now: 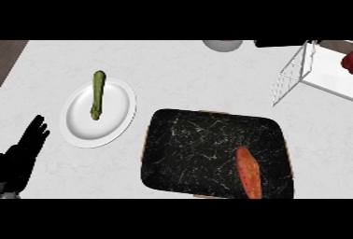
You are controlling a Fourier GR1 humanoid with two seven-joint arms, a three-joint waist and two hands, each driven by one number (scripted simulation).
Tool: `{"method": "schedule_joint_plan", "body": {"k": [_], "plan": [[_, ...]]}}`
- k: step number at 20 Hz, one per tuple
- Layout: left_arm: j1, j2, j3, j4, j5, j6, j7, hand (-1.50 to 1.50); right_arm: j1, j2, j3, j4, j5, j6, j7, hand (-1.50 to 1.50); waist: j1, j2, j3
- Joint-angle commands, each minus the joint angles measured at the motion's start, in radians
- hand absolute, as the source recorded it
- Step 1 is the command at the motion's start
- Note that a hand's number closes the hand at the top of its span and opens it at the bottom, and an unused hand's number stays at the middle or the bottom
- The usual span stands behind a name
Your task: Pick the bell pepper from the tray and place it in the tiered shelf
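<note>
Fingers (36, 130) of left hand (26, 149) straight, relaxed, holding nothing, resting at surface's (179, 70) left edge. Red bell pepper (347, 62) on tiered shelf (324, 77), top right. Sweet potato (249, 172) on black tray (193, 149); green vegetable (97, 94) on white plate (110, 121).

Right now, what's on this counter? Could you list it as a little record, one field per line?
tray: black marbled tray at centre
on tray: one long orange-red vegetable near its right edge
plate: white plate left of tray, apart from it
on plate: long green vegetable
shelf: wire tiered shelf at upper right
red item: red object at the right edge, by the shelf
left hand: left hand open, lower left
right hand: not in view
</note>
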Motion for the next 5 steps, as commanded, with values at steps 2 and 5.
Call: {"method": "schedule_joint_plan", "body": {"k": [2,5], "plan": [[0.023,0.014,0.039,-0.004,0.020,0.001,0.006,0.00,0.143,-0.139,-0.210,0.158,0.006,0.184,-0.066,-1.50,-0.052,-0.010,0.003],[0.070,0.023,0.052,-0.038,0.031,-0.011,0.009,0.00,0.227,-0.176,-0.308,0.218,0.050,0.230,-0.121,-1.50,-0.058,-0.015,0.004]]}}
